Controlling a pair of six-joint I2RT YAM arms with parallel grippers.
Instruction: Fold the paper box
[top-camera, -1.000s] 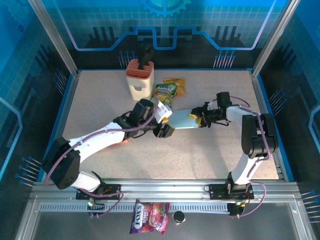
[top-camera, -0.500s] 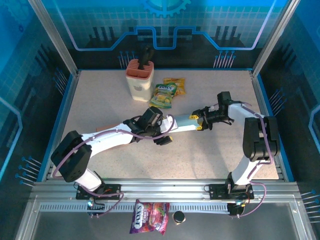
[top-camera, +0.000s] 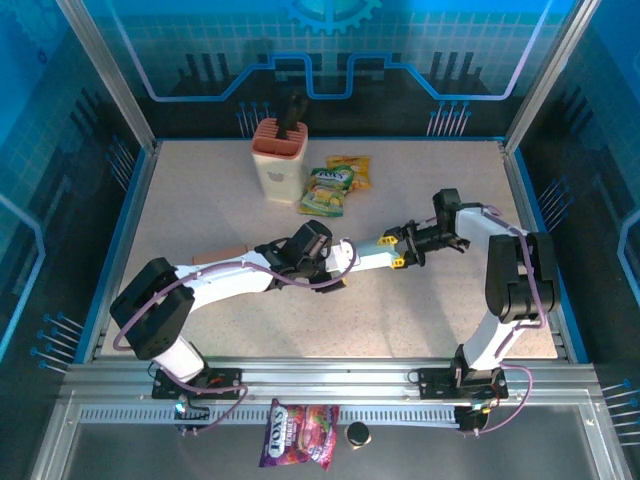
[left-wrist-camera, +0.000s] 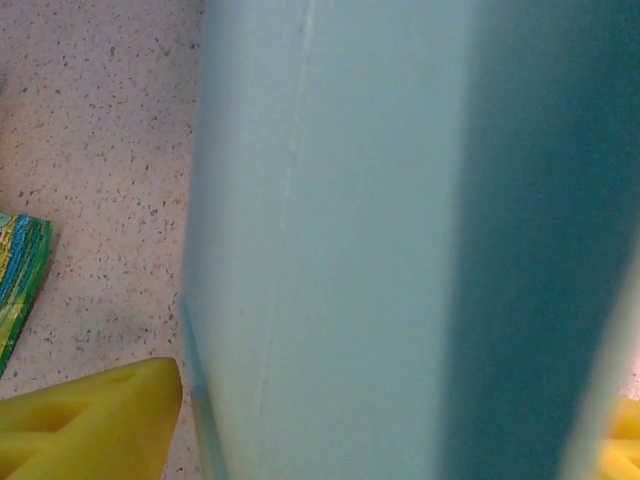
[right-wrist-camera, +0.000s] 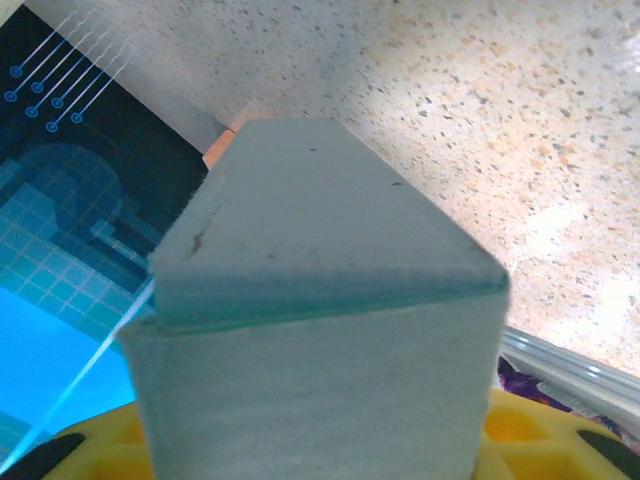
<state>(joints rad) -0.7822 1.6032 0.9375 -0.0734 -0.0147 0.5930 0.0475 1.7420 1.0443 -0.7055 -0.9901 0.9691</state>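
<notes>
Paper box (top-camera: 368, 258) was clamped at 3 o'clock by the half-closed right gripper (top-camera: 392, 251); the left gripper's (top-camera: 340, 262) hold at 9 o'clock could not be judged.

Pale blue paper box (top-camera: 367, 258), closed into a long block, lying lengthwise mid-table (top-camera: 200, 200)

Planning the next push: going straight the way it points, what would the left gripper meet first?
The paper box, directly ahead of the left gripper; the right gripper grips its far end.
</notes>
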